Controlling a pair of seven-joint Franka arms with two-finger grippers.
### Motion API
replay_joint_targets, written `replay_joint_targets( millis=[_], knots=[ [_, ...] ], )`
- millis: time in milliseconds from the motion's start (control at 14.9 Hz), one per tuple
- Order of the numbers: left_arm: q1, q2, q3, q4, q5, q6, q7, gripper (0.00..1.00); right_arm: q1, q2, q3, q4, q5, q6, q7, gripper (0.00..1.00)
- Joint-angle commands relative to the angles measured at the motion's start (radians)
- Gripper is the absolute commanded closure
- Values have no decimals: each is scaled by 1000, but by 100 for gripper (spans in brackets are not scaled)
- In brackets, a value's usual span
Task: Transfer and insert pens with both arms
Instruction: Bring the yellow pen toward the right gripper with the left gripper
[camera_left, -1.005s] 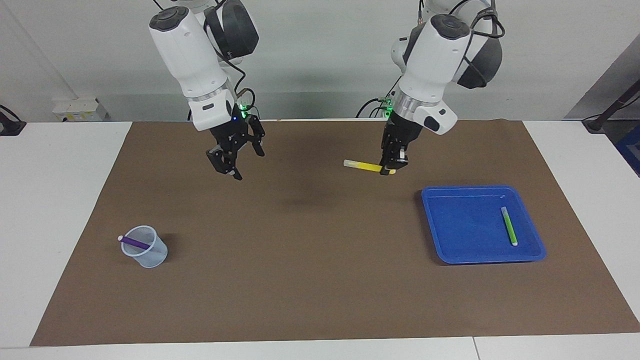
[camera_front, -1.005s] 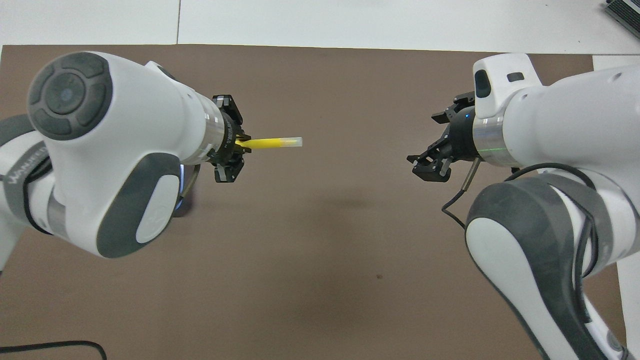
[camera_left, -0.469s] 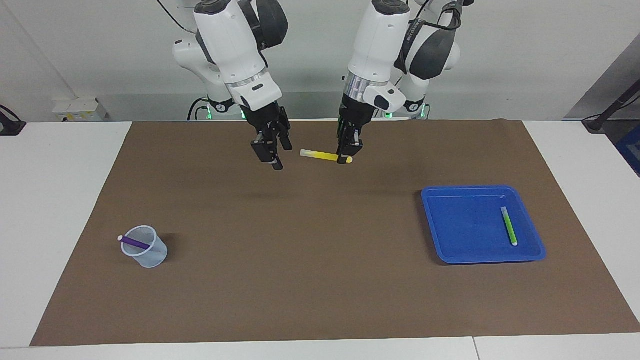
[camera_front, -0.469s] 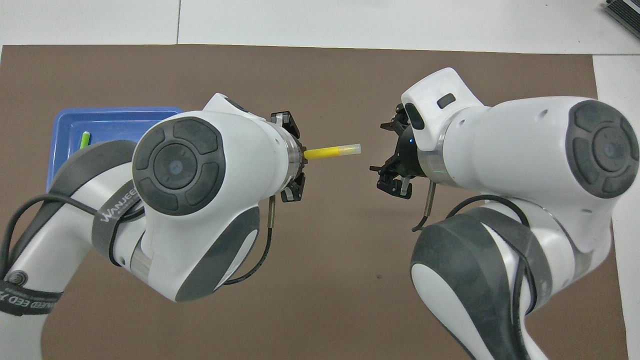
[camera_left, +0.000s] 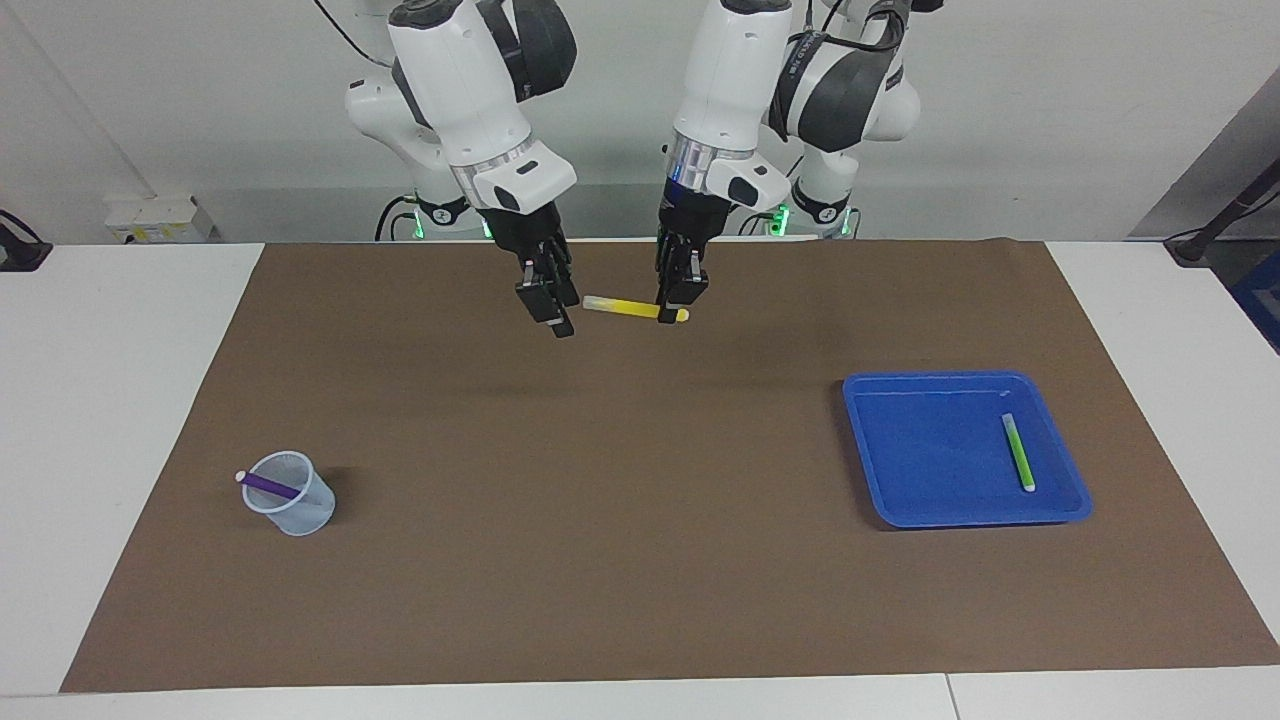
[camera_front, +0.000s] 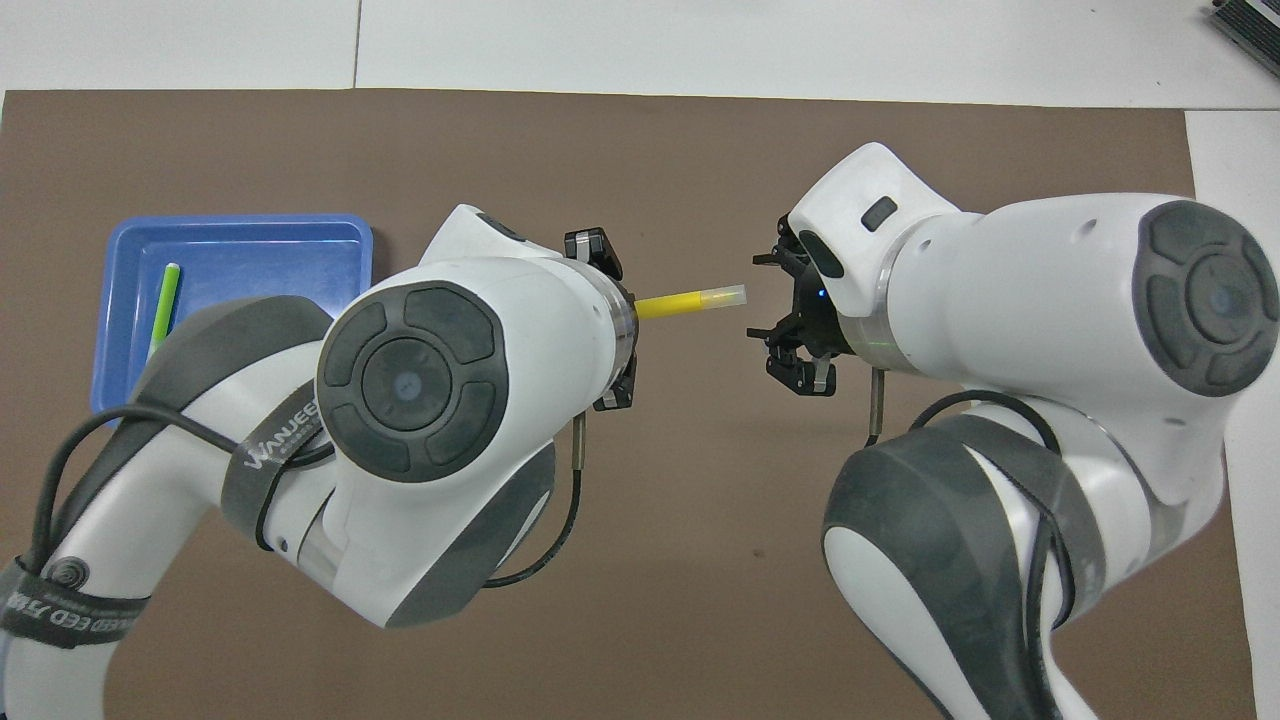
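Observation:
The yellow pen (camera_left: 625, 307) (camera_front: 690, 300) hangs level over the mat's middle, on the robots' side. My left gripper (camera_left: 678, 312) is shut on its coloured end. Its pale cap end points at my right gripper (camera_left: 556, 312) (camera_front: 768, 318). That gripper is open with its fingers partly drawn in, and the cap tip stops just short of them. The purple pen (camera_left: 265, 485) leans in a clear cup (camera_left: 295, 500) toward the right arm's end. The green pen (camera_left: 1018, 452) (camera_front: 160, 305) lies flat in the blue tray (camera_left: 900, 480) (camera_front: 250, 260) toward the left arm's end.
A brown mat (camera_left: 600, 520) covers most of the white table. The cup and the tray sit farther from the robots than the two grippers. A cable box (camera_left: 160, 218) stands on the table's edge at the right arm's end.
Both arms have swung in toward the mat's middle. The yellow pen came along in the left gripper, and its cap now nearly reaches the right gripper. The right gripper's fingers have narrowed.

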Motion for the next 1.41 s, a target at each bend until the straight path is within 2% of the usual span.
replay_joint_targets(
  millis=[0,268,469,938,1340],
  knots=[
    [-30,-10,16,-29,48,46,-59,100,-3,-24,7,-14,-11,-21,-15,44],
    [-41,-10,16,-40,59,46,-62,100,-4,-34,7,26,-11,-111,-15,48],
    [-49,-10,16,-41,76,45,-62,100,-6,-59,7,29,-11,-135,-15,50],
    [-55,-7,16,-32,76,43,-62,100,-1,-59,10,16,-76,-67,-18,53],
    [-59,-6,16,-29,76,46,-62,100,41,-38,12,8,-91,5,-1,53]
  ],
)
